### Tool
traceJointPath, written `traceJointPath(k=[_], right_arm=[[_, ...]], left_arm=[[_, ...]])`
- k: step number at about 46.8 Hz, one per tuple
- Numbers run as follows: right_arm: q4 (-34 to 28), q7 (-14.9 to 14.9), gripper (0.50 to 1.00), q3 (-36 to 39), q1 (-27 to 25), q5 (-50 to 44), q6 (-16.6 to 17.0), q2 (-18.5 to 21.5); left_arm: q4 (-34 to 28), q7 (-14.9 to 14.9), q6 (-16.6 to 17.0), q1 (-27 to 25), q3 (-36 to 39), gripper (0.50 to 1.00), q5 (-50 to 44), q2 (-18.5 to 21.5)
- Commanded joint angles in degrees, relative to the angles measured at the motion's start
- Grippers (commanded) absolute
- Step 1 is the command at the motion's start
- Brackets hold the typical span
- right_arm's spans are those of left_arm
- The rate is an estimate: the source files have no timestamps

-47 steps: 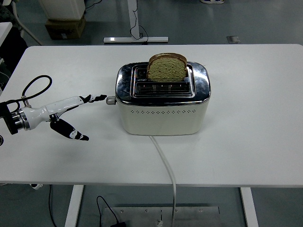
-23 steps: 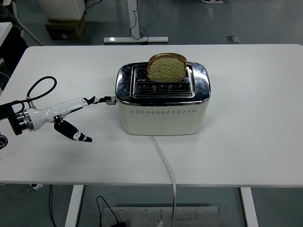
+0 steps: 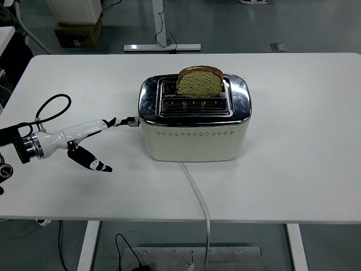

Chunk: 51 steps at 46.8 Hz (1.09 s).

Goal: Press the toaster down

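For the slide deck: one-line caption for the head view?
Left hand reaches its fingers to the lever on the toaster, a bread slice upright in the rear slot.

Grey floor [image 3: 237, 28], cardboard box [image 3: 78, 33]

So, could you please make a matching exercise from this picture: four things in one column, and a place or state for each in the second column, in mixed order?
Things:
1. bread slice
2. lever
3. cord
4. left hand

Places or states:
a. runs over the table's near edge
b. stands up out of the rear slot
c. reaches in, fingertips at the lever
d. sticks out of the toaster's left end

Pairs: 1-b, 2-d, 3-a, 4-c
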Motion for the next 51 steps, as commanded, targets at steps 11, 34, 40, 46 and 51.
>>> traceJointPath(k=[11, 34, 40, 46, 51], right_arm=[[0.0, 0.0, 0.998, 0.0, 0.0, -0.1, 0.0, 0.0], [0.0, 0.0, 0.998, 0.0, 0.0, 0.0, 0.0, 0.0], [0.0, 0.0, 0.998, 0.0, 0.0, -0.1, 0.0, 0.0], [0.0, 0.0, 0.998, 0.0, 0.0, 0.0, 0.0, 0.0], [0.0, 0.0, 0.998, 0.0, 0.0, 0.0, 0.0, 0.0]], left_arm=[[1.3, 0.0, 0.0, 0.7, 0.0, 1.000, -0.1, -1.2], [2.6, 0.0, 0.2, 2.8, 0.1, 1.000, -0.1, -1.6], [3.6, 0.0, 0.8, 3.0, 0.1, 1.000, -0.1, -2.2], [4.1, 0.0, 1.0, 3.0, 0.1, 1.000, -0.1, -2.7], [4.9, 0.0, 1.0, 3.0, 0.5, 1.000, -0.1, -3.6]])
